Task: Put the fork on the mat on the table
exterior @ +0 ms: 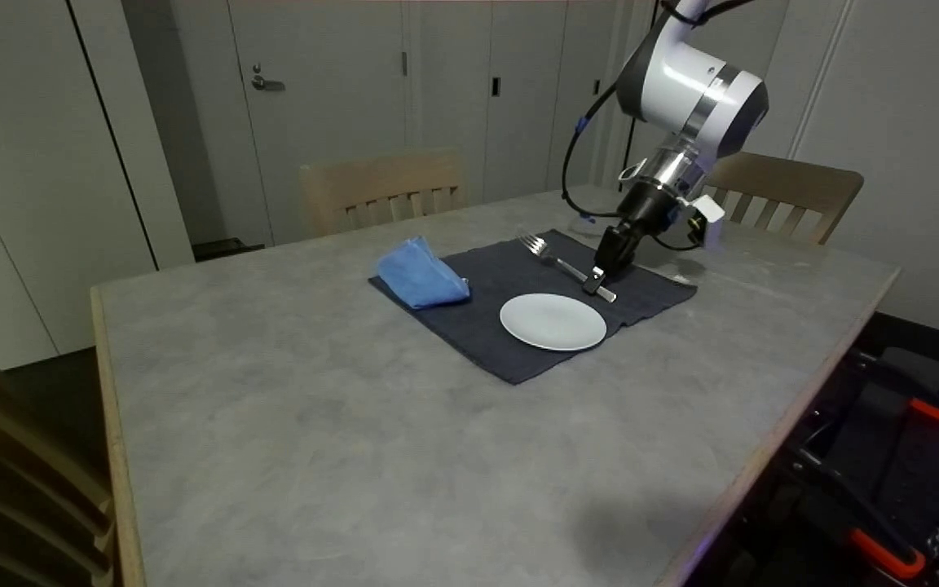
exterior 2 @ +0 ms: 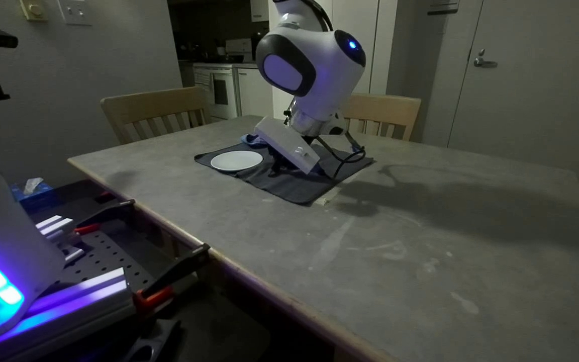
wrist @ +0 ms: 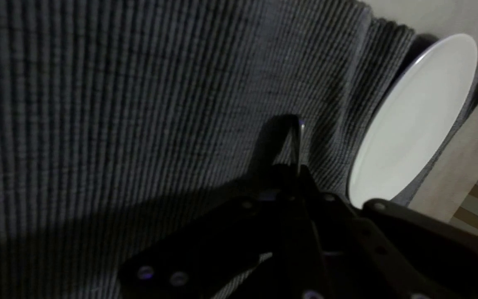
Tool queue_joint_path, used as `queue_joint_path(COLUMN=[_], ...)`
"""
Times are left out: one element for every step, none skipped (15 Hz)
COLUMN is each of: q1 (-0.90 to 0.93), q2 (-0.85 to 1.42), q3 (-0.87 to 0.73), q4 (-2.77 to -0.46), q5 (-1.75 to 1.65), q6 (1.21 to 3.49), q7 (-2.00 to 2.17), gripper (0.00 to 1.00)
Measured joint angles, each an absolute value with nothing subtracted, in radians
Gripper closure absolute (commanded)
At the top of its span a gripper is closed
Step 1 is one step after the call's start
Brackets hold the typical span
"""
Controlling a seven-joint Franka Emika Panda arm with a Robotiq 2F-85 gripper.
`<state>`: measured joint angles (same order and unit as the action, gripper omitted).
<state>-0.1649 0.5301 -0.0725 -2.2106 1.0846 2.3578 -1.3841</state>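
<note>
The silvery-grey fork (exterior: 566, 267) is over the dark grey mat (exterior: 482, 330), tines toward the back. My gripper (exterior: 594, 281) is shut on its handle near the end. In the wrist view, the handle end of the fork (wrist: 300, 139) sticks out between the shut fingertips of the gripper (wrist: 291, 169). A shadow lies beside it on the ribbed mat (wrist: 139, 104); I cannot tell whether the fork touches the mat. The mat lies on the light grey table (exterior: 315, 408). In an exterior view the arm hides the fork above the mat (exterior 2: 294, 188).
A white plate (exterior: 553, 322) lies on the mat beside the fork; it also shows in the wrist view (wrist: 417, 124). A blue folded cloth (exterior: 421, 277) sits at the mat's left corner. Wooden chairs (exterior: 384, 179) stand around the table. Clamps (exterior 2: 179, 266) grip the table edge.
</note>
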Motion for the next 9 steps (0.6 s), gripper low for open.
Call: queue_joint_path(q1=[-0.165, -0.165, -0.165, -0.165, -0.165, -0.165, -0.164, -0.163, -0.163], q2=[0.53, 0.53, 0.53, 0.53, 0.53, 0.53, 0.529, 0.529, 0.528], q3=[-0.073, -0.073, -0.073, -0.073, -0.073, -0.072, -0.072, -0.072, -0.072], q4=[-2.209, -2.208, -2.206, -2.204, -2.202, -2.2, -2.197, -2.195, -2.193], q5=[1.068, 1.052, 1.035, 1.015, 0.993, 0.971, 0.946, 0.922, 0.9], q6=[2.352, 2.348, 2.344, 2.341, 2.339, 2.337, 2.337, 2.336, 2.336], q7=[-1.378, -1.371, -1.359, -1.342, -1.321, -1.298, -1.272, -1.246, -1.223], gripper=[0.99, 0.99, 0.99, 0.99, 0.99, 0.99, 0.99, 0.87, 0.71])
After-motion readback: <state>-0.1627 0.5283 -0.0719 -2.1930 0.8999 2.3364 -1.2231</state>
